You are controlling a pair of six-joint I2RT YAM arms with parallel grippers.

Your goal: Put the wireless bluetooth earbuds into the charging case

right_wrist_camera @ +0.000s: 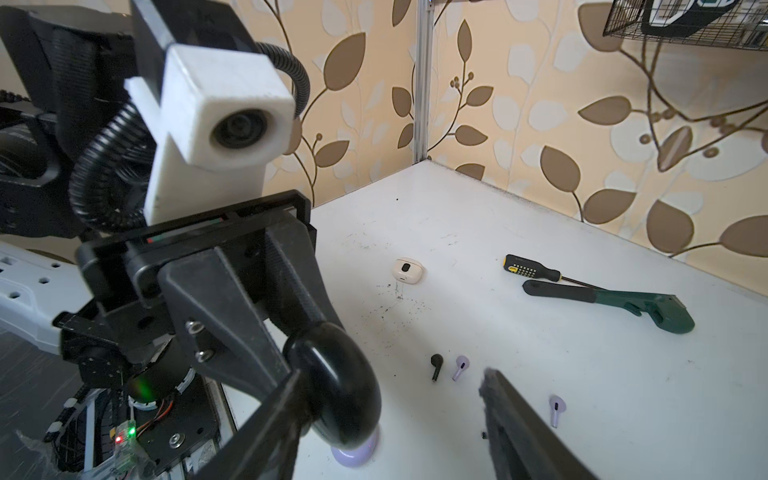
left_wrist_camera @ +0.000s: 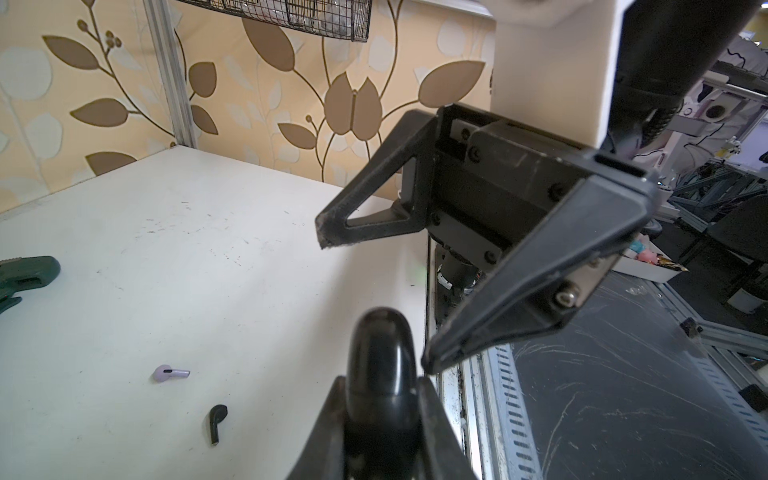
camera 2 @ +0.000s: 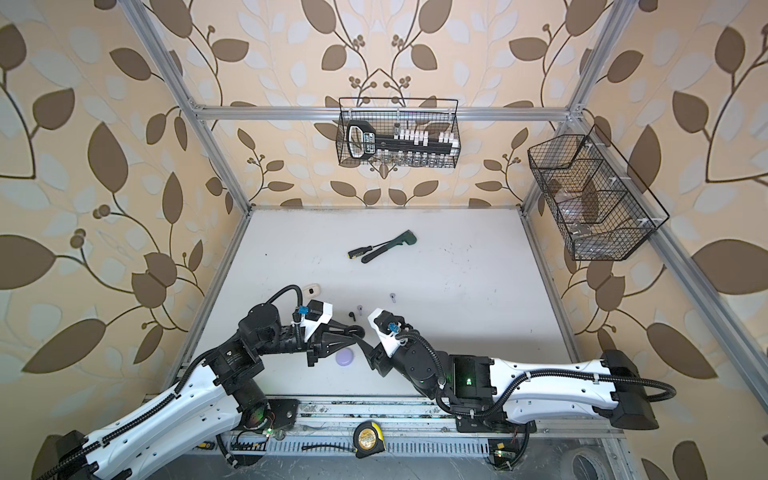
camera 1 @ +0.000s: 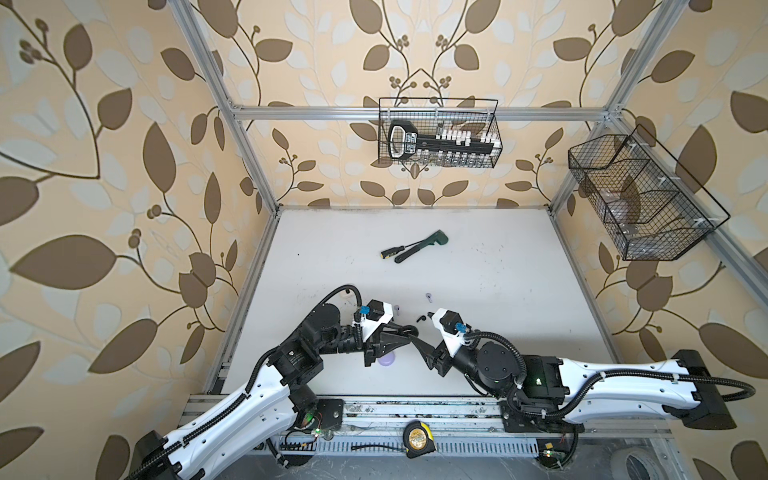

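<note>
Jaws of left gripper (left_wrist_camera: 382,415): clamped on black case (left_wrist_camera: 380,353). Jaws of right gripper (left_wrist_camera: 380,300): apart, 1 finger just beside case. In both top views: black earbud (camera 1: 420,319), 2 lilac earbuds (camera 1: 428,297) at 12 o'clock from case.

white table (camera 1: 498,311) | screwdriver (camera 1: 392,252), green wrench (camera 1: 420,248) | cream case (camera 2: 311,288), lilac case (camera 2: 345,357) | two black earbuds (camera 2: 352,316), two lilac earbuds (camera 2: 360,308)

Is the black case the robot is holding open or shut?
Shut: the black case shows one smooth rounded shell, lid down, no earbud sockets visible.
</note>
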